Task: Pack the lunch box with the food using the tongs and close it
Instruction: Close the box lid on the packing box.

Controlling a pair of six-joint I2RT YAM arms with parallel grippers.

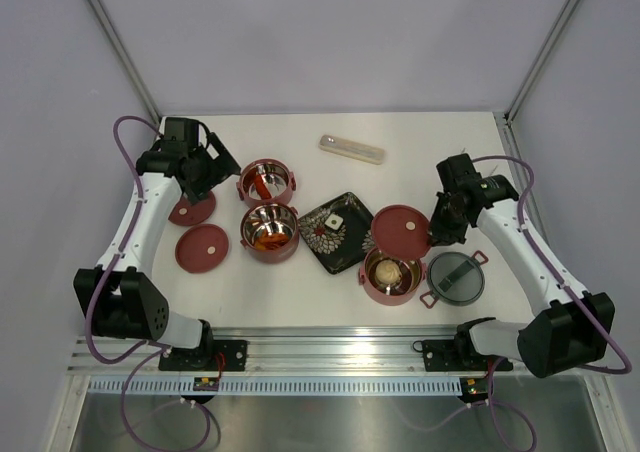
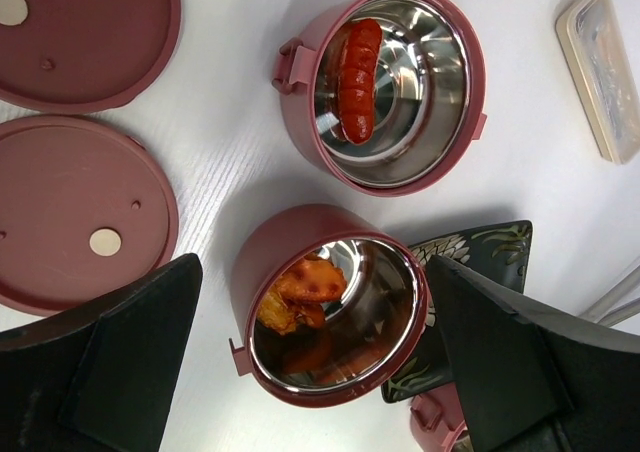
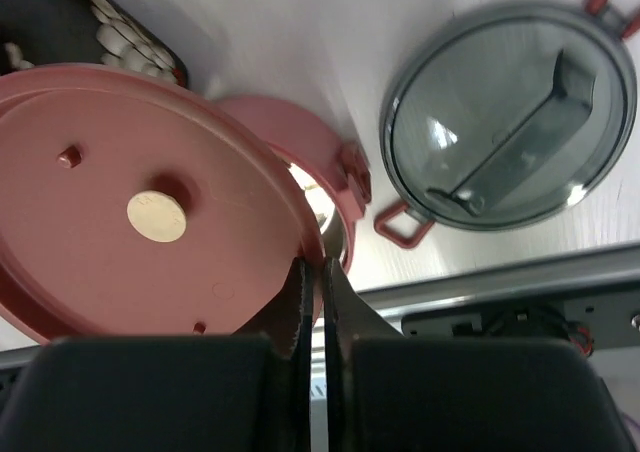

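The lunch box (image 1: 268,234) lies in pieces on the white table (image 1: 300,297), and its three round dusty-red bowls with shiny steel insides are all uncovered. The left arm (image 1: 135,222) rises from its base at the near left edge, folds back and reaches in towards the bowls. The left gripper (image 1: 212,177) hangs there with its black fingers (image 2: 110,372) spread wide and nothing between them. In its wrist view the middle bowl (image 2: 325,307) sits framed between those fingers, with the back bowl (image 2: 385,87) beyond it. The right arm (image 1: 525,247) slants in from the near right corner with its wrist turned down. The right gripper (image 3: 311,272) is pinched tight on the rim of a flat disc lid (image 3: 140,187) and holds it tilted over the far side of the right-hand bowl (image 1: 390,277). Whether lid and bowl touch cannot be told. A black square flower-patterned plate (image 1: 336,231), turned like a diamond, lies between the middle bowl and the right-hand bowl. Just right of the right-hand bowl the grey top lid (image 1: 456,278) lies flat; it is smoky and glossy, with a bar handle and red loops at its rim. Left of the bowls lie two more matte dark-red discs, each with a pale round spot off its centre: the near lid (image 1: 202,248) and the far lid (image 1: 190,210), which is partly under the left gripper. A long translucent case (image 1: 351,149) lies at the back, well apart. The food is in the bowls: a red stick (image 2: 357,77) leans on the back bowl's steel wall, orange chunks (image 2: 300,292) sit in the middle bowl, and a beige ball (image 1: 390,271) is in the right-hand bowl.
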